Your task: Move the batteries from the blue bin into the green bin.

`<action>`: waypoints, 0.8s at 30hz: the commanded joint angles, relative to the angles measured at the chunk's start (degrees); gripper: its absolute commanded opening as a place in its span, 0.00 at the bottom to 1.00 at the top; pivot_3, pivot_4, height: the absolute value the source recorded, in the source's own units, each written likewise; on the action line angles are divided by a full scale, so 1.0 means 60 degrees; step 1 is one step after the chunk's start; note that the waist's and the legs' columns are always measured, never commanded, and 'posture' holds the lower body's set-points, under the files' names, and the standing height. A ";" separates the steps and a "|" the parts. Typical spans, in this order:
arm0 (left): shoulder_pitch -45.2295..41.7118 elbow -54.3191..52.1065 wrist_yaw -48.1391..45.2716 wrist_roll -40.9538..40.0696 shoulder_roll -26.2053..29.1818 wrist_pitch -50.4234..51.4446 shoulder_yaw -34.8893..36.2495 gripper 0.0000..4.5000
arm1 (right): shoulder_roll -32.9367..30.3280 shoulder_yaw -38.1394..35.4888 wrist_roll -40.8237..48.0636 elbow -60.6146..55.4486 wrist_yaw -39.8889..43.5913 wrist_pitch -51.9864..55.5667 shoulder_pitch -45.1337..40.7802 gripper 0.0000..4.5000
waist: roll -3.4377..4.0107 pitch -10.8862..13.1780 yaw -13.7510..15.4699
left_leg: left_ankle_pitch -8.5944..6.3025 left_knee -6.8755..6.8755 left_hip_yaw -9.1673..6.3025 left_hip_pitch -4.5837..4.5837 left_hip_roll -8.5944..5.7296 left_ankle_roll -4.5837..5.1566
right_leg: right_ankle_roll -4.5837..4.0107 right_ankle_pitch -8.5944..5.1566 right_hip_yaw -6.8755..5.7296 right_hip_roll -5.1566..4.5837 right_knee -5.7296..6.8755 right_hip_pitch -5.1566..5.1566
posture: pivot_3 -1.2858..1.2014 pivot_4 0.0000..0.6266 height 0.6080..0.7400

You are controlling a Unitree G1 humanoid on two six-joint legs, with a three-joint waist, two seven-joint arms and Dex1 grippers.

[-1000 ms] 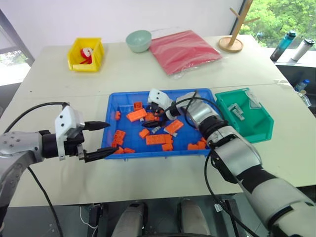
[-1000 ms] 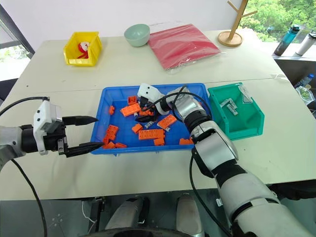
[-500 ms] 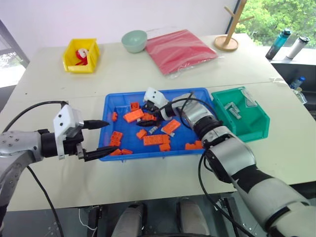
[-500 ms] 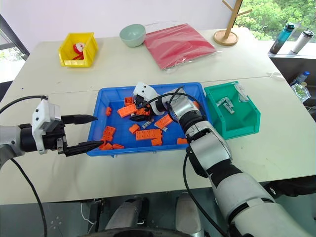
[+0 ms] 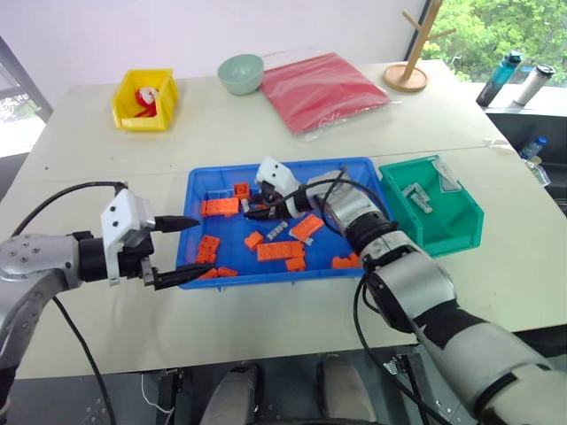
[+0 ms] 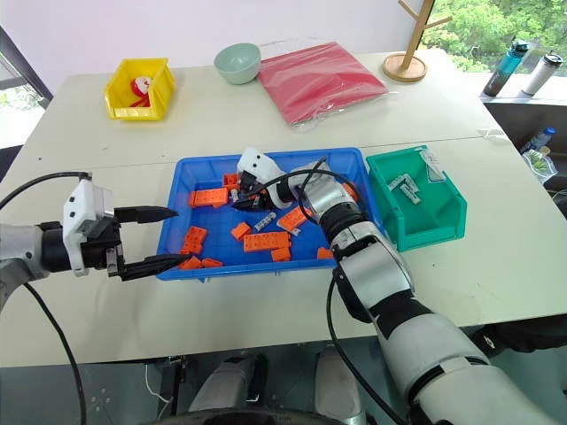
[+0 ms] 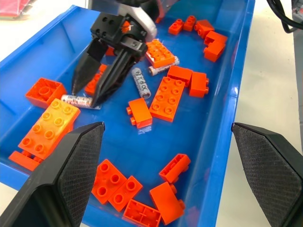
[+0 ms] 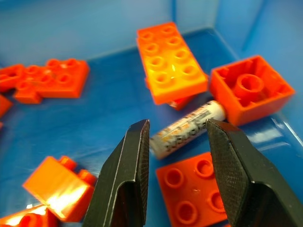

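Observation:
The blue bin (image 5: 266, 278) lies mid-table, holding several orange bricks (image 5: 283, 251) and loose batteries (image 7: 139, 81). My right gripper (image 5: 252, 212) reaches into its back left part, pointing left and down. Its fingers (image 8: 128, 175) stand a little apart, astride one end of a silver battery (image 8: 189, 125) that lies on the bin floor beside a large brick (image 8: 170, 61). The left gripper (image 5: 188, 248) hovers open and empty at the bin's front left corner. The green bin (image 5: 452, 232) sits right of the blue bin with batteries (image 5: 418, 197) inside.
At the back of the table stand a yellow bin (image 5: 144, 97), a pale green bowl (image 5: 241, 73), a red bag (image 5: 328, 88) and a wooden stand (image 5: 409, 75). Two bottles (image 5: 496, 80) stand beyond the right edge. A black cable (image 5: 53, 199) trails from the left arm.
The right gripper's fingers have narrowed from wide open to a small gap around the battery. A large orange brick beside it has slid left. The left gripper has kept still.

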 commanded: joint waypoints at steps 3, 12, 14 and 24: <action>-0.0337 0.0127 -0.0119 0.0052 0.0021 -0.0217 -0.0048 1.00 | 0.0290 0.0174 -0.0231 -0.1116 -0.0637 0.0970 -0.0036 0.43 | 0.0001 -0.0001 -0.0003 | 0.0000 0.0000 0.0000 0.0000 0.0000 0.0000 | 0.0000 0.0000 0.0000 0.0000 0.0007 -0.0003 | 0.52 0.24 0.82; -0.0416 0.0357 -0.0326 0.0290 0.0063 -0.0430 -0.0148 1.00 | 0.0448 0.0351 -0.0550 -0.3595 -0.2227 0.4677 0.0202 0.43 | 0.0001 -0.0001 0.0034 | 0.0000 0.0000 -0.0001 0.0000 -0.0003 0.0000 | 0.0000 0.0000 0.0003 -0.0003 0.0015 -0.0004 | 0.52 0.24 0.82; -0.0413 0.0360 -0.0327 0.0286 0.0052 -0.0432 -0.0145 1.00 | 0.0521 0.0063 -0.0361 -0.4137 -0.2659 0.5504 0.0164 0.43 | 0.0001 -0.0001 0.0038 | 0.0000 -0.0002 -0.0001 0.0000 -0.0003 0.0000 | 0.0000 0.0000 0.0004 -0.0003 0.0015 -0.0004 | 0.52 0.24 0.82; -0.0648 0.0901 -0.0425 0.0225 0.0051 -0.0515 -0.0019 1.00 | 0.0551 0.0046 0.0595 -0.7161 -0.3328 0.8762 0.0829 0.43 | 0.0003 -0.0005 0.0070 | -0.0001 -0.0005 0.0000 0.0000 -0.0004 0.0000 | 0.0000 0.0000 0.0009 -0.0005 0.0026 -0.0008 | 0.52 0.24 0.82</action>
